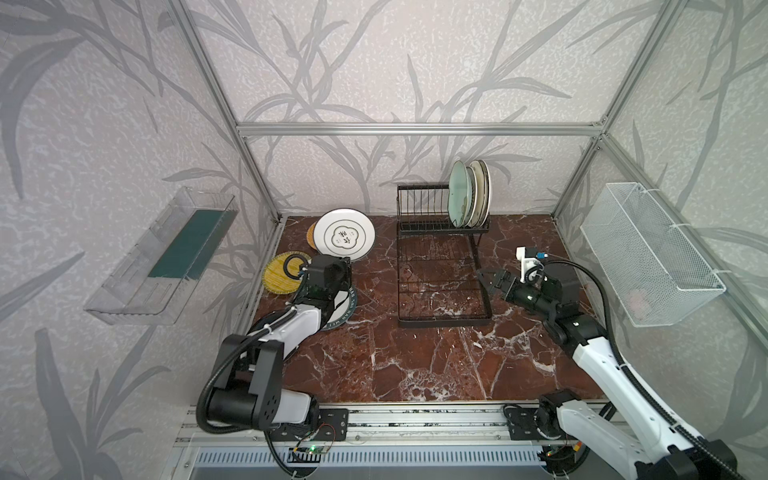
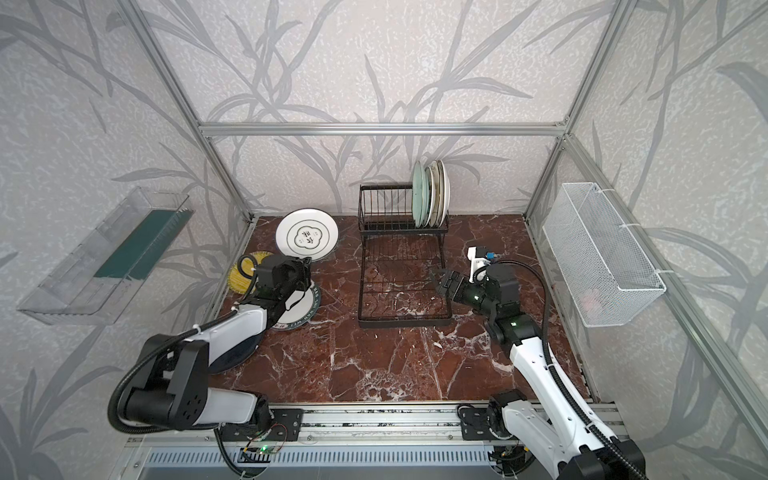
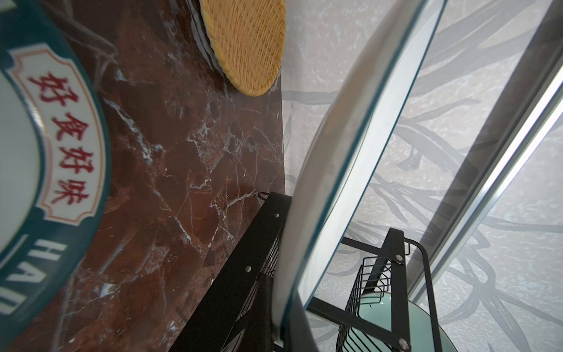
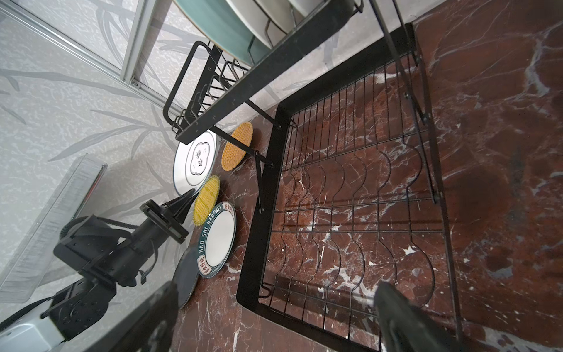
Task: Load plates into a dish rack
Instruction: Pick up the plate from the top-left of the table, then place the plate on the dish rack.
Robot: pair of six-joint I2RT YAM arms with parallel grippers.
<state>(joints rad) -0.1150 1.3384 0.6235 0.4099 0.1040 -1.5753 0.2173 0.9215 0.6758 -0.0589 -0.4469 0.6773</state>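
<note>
My left gripper (image 1: pixel 348 262) is shut on the lower rim of a white plate with a dark emblem (image 1: pixel 344 236), holding it tilted above the marble top at the back left. In the left wrist view that plate (image 3: pixel 341 158) shows edge-on, running up from the jaws. The black dish rack (image 1: pixel 440 216) stands at the back centre, with a pale teal plate (image 1: pixel 459 195) and three lighter plates upright at its right end. My right gripper (image 1: pixel 487 282) is open and empty over the right edge of the rack's tray base (image 4: pixel 350 213).
An orange woven plate (image 1: pixel 311 237), a yellow woven plate (image 1: pixel 278 274), a teal-rimmed white plate (image 1: pixel 345 307) and a black plate (image 4: pixel 185 274) lie by the left arm. A clear bin (image 1: pixel 166 257) hangs on the left wall, a white mesh basket (image 1: pixel 648 257) on the right.
</note>
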